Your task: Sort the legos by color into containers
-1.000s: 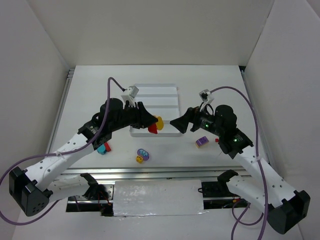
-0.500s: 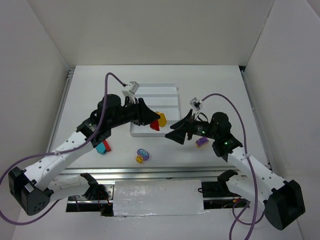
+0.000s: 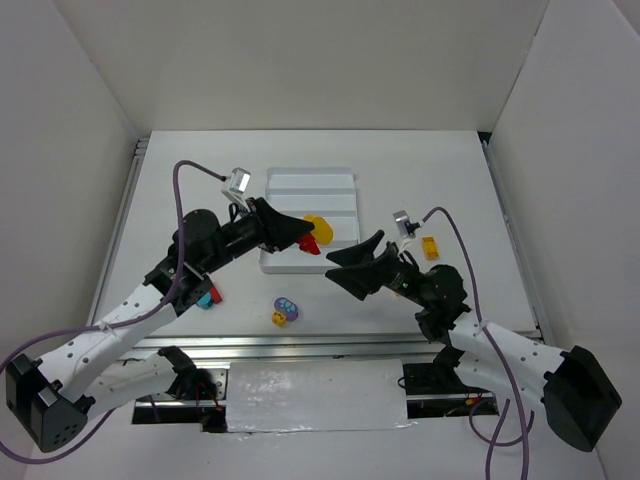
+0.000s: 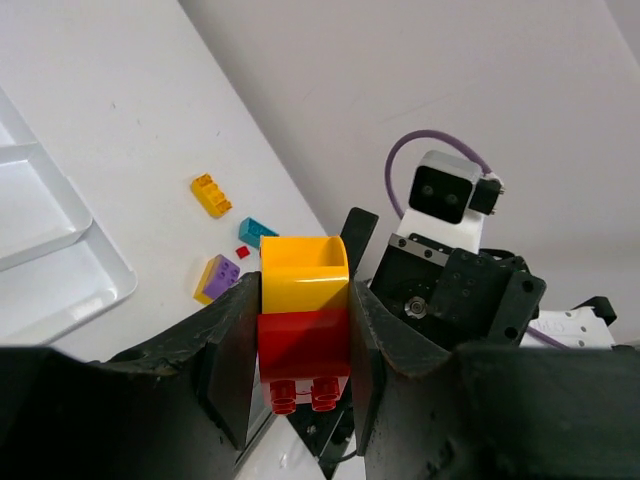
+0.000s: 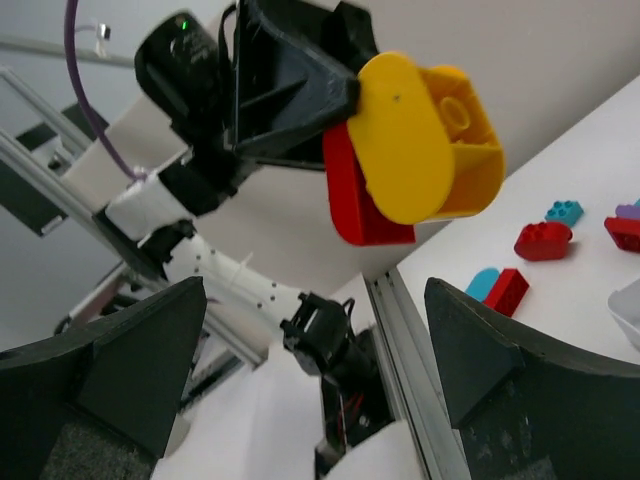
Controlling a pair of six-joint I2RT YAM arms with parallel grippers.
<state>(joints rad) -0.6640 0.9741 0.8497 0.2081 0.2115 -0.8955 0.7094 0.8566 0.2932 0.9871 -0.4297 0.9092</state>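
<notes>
Top external: left gripper (image 3: 306,238) jaws pinch a yellow-on-red lego stack (image 3: 317,230), held in the air over the near right part of the white tray (image 3: 310,181). Right gripper (image 3: 340,267) jaws are spread, just off the tray's near right corner, aimed at the stack and not touching it. A yellow brick (image 3: 431,247) lies right of the tray, and a purple-yellow piece (image 3: 285,310) lies on the worktop (image 3: 200,180) on the tray's near side.

Left wrist: shows the grip the top view hides, with both jaws flat on the stack's smooth sides. It also shows a purple brick (image 4: 218,277) and a teal brick (image 4: 258,232) beyond the tray's corner, missing from the top view.

Right wrist: own fingers (image 5: 130,360) are wide apart with the stack ahead. Only here does the yellow half read as a rounded hollow shell with the red half behind it.

Handling guess: light, rigid, glossy, likely slippery, press-fit. Take the yellow half across its flat faces and pull it off the red
</notes>
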